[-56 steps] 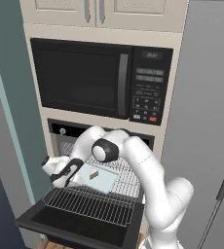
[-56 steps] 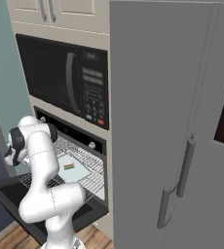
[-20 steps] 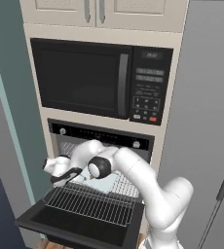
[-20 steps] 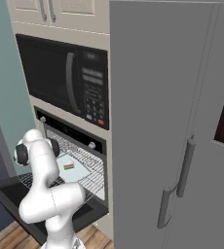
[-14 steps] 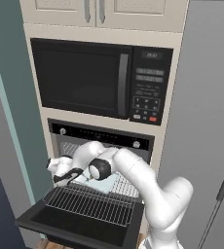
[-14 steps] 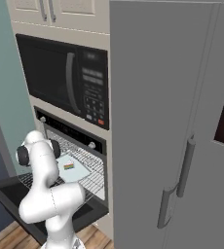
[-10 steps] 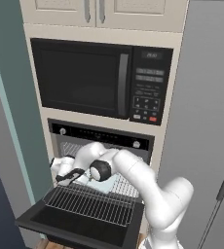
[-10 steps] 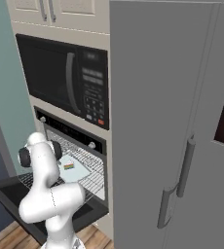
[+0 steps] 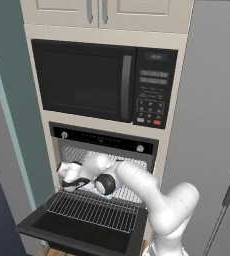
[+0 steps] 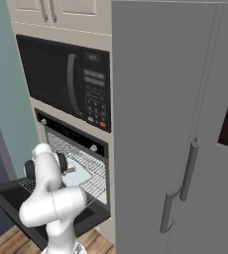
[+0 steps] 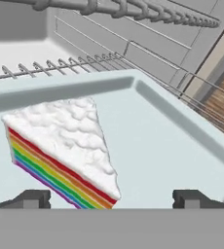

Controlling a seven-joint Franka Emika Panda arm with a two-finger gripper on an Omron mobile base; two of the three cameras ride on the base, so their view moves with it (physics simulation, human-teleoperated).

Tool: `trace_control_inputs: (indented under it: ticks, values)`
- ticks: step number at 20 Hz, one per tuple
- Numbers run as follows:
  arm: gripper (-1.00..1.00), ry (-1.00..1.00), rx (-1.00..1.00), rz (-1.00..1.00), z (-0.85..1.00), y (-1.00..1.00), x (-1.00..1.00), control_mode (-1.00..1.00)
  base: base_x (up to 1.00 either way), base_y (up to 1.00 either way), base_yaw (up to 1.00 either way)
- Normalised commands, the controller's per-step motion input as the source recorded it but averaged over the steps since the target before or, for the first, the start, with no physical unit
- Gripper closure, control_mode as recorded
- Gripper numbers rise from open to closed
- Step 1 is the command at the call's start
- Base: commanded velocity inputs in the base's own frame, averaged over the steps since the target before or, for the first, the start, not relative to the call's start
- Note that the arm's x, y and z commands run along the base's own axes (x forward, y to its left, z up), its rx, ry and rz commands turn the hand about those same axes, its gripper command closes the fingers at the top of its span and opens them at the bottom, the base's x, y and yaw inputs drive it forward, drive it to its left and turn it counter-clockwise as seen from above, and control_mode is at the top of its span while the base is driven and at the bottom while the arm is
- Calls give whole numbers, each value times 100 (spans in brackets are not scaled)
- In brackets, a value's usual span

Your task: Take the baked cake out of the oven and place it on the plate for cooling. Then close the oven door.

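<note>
The oven door (image 9: 82,232) lies open and flat, nearest of all. Above it the pincer (image 11: 109,198) stands wide, holding nothing, just short of the cake (image 11: 65,146), a rainbow-layered slice on a pale tray (image 11: 177,146) resting on a wire rack (image 9: 94,210) inside the oven (image 9: 104,145). Best to straddle the slice squarely and close gently (frosting looks soft).

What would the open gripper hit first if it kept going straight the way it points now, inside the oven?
Most likely the wedge of rainbow-layered cake with white frosting, lying just ahead between the fingertips of the gripper. It sits on a pale blue tray on the wire rack. Depth is uncertain.
</note>
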Motion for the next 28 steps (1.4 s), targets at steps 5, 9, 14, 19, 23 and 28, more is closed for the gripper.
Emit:
trace_control_inputs:
  ticks: [5, 9, 14, 19, 23, 28]
  values:
    - [-100, 0, 0, -1, -23, -4, 21, -100, 0, 0, 0]
    - [-100, 0, 2, 0, -4, -1, 3, -100, 0, 0, 0]
    - [-100, 0, 3, 0, 1, -17, 0, -100, 0, 0, 0]
    - [-100, 0, 2, 0, 0, -32, 14, -100, 0, 0, 0]
    - [100, 0, 0, 0, -4, -19, 15, -100, 0, 0, 0]
    - [100, -5, 0, 0, -1, -1, -18, -100, 0, 0, 0]
